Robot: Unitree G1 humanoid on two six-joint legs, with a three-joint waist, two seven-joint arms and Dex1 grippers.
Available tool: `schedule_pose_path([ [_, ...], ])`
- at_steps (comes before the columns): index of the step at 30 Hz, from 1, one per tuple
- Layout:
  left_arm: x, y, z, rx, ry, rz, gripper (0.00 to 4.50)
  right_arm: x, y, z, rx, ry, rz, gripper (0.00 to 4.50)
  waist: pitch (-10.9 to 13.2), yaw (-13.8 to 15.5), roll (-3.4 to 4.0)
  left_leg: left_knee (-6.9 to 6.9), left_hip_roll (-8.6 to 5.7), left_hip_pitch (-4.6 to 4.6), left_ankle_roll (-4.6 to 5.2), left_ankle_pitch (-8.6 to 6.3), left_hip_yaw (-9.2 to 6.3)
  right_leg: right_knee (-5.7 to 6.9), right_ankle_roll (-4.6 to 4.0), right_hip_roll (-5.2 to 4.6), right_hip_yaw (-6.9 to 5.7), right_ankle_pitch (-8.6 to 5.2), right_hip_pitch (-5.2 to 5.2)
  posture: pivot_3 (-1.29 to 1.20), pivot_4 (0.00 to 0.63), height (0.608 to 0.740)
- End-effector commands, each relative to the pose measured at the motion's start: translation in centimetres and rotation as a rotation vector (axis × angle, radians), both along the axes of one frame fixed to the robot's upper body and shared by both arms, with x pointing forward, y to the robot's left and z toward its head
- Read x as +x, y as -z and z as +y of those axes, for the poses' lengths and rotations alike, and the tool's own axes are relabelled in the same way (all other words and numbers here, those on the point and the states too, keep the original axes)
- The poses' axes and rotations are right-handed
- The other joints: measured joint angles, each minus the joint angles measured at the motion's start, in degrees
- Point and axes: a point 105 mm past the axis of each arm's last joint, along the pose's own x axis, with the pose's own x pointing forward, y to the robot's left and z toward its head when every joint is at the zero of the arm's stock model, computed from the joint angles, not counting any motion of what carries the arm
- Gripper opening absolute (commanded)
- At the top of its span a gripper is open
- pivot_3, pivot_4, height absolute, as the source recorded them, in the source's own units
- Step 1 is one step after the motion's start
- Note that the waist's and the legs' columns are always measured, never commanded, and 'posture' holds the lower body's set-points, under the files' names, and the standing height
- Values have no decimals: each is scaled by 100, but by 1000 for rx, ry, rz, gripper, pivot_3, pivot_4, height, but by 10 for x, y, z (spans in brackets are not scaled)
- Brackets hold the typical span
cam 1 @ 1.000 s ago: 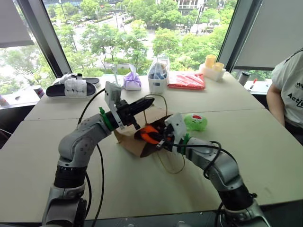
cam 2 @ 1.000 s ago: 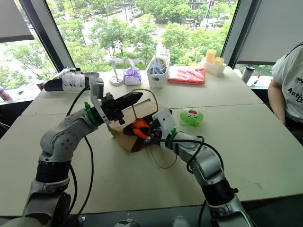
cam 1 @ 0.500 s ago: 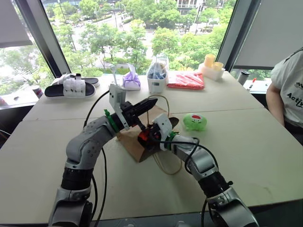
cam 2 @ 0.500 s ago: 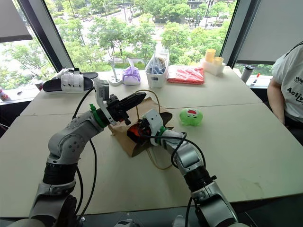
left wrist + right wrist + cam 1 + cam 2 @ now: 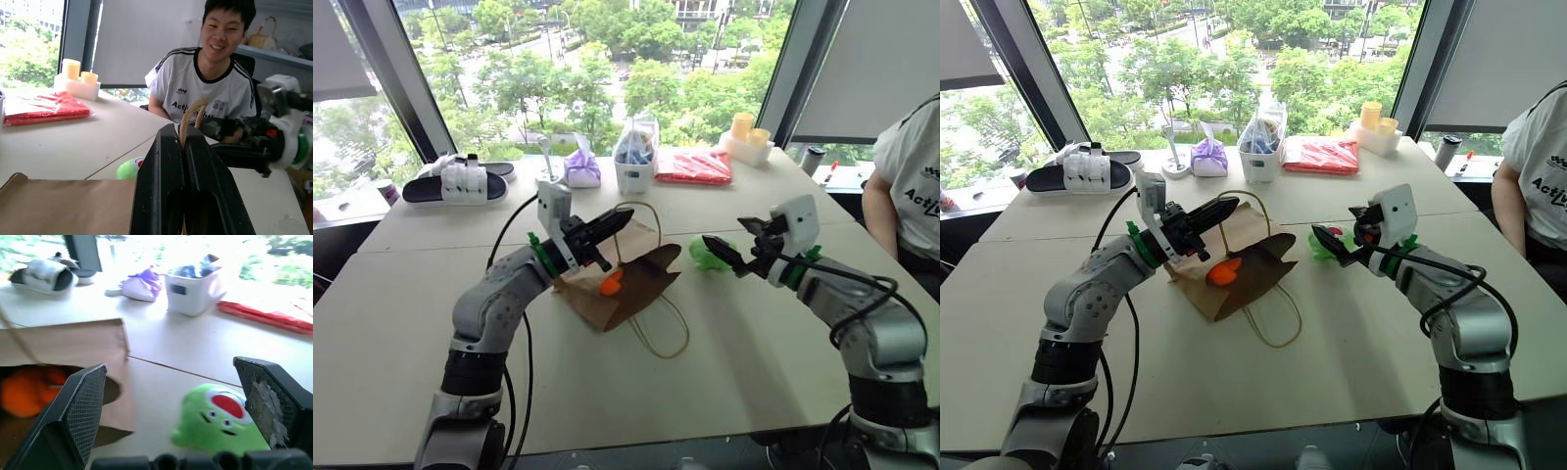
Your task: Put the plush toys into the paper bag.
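Window-side table (image 5: 773,333) of pale boards, trees visible beyond the glass.

Left gripper (image 5: 1222,207): jaws are seen pressed fully together on a tan handle (image 5: 191,113) of the bag (image 5: 636,284), which is held lifted so that the mouth is kept open toward the right arm. The bag is lying on its side near the table's middle; its second handle (image 5: 661,338) is trailed loose over the table.

Right gripper (image 5: 724,253): jaws are spread wide and nothing is held. It is poised just in front of the green toy (image 5: 222,421), which in the right wrist view is framed between the two fingers, not yet touched as far as can be told.

Progress, judged: the orange toy (image 5: 1224,273) is seen inside the bag's mouth, so one toy is taken as done. The green toy is left on the table beside the bag, between bag and right gripper; it remains to be grasped and put in. Roughly half the task is judged complete.

Count:
- plush toys: two (one in, one out)
- paper bag: one, with two handles
- along the window edge: one pair of sandals (image 5: 460,181), one purple pouch (image 5: 584,168), one white tub (image 5: 634,162), one red packet (image 5: 697,166), two yellow cups (image 5: 749,129)
- one person (image 5: 906,186) is seated at the table's right end.
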Motion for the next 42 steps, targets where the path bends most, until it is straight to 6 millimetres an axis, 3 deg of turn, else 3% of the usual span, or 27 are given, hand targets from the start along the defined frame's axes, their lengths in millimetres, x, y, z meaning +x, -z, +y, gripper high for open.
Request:
schedule_pose_path([
  [1,-2,-15,2,-14,-2,-70,0,30,23,-4,-40,98,33,4455,0,2,0,0,0,0,0,0,0,0,0,0,0,0,0,0,150,740],
  [7,-3,-15,1,-19,-10,-81,0,68,60,-9,-13,225,115,4455,0,6,1,-1,-1,-6,-38,22,3,-4,-1,-2,2,1,-4,0,150,740],
  [12,-3,-18,4,-26,-31,-93,0,79,69,-7,-70,253,111,4455,0,2,0,0,-1,-7,-38,22,1,-5,0,-2,1,1,-4,0,150,740],
  [15,-3,-18,5,-23,-40,-95,0,82,66,-6,-63,261,95,3587,0,-8,1,0,-1,-7,-39,22,1,-5,0,-2,2,1,-4,0,150,740],
  [22,-2,-14,6,-20,-46,-85,0,80,59,-9,-101,251,51,184,0,-19,1,0,0,-6,-39,22,1,-4,0,0,2,1,-4,0,150,740],
  [27,-4,-14,3,-19,-28,-81,0,43,24,-14,-102,169,-50,184,0,33,1,1,-2,-17,-38,22,-10,-4,1,-1,-1,1,-8,0,150,740],
  [29,-3,-16,4,-22,-24,-79,0,13,11,-10,-120,89,-64,184,2,49,3,2,-3,-23,-37,21,-10,-6,1,-4,-1,1,-12,0,150,740],
  [31,-1,-17,4,-19,-17,-72,0,-23,-1,-1,-104,-5,-58,184,2,50,4,0,-5,-25,-34,20,-13,-7,2,-5,-1,0,-14,0,150,740],
  [36,-2,-18,2,-5,23,-54,0,-76,-9,39,-18,-185,-20,184,2,1,3,-1,2,-6,3,-2,-15,-11,2,-1,0,0,-2,0,150,740],
  [39,-1,-19,3,3,44,-43,0,-85,4,71,43,-249,28,184,2,8,3,0,2,2,3,-2,-13,-4,1,2,-1,0,6,0,150,740],
  [42,-1,-19,4,8,56,-36,0,-75,22,96,105,-244,74,184,2,23,3,4,1,2,2,-1,-15,-1,1,1,-1,0,7,0,150,740],
])
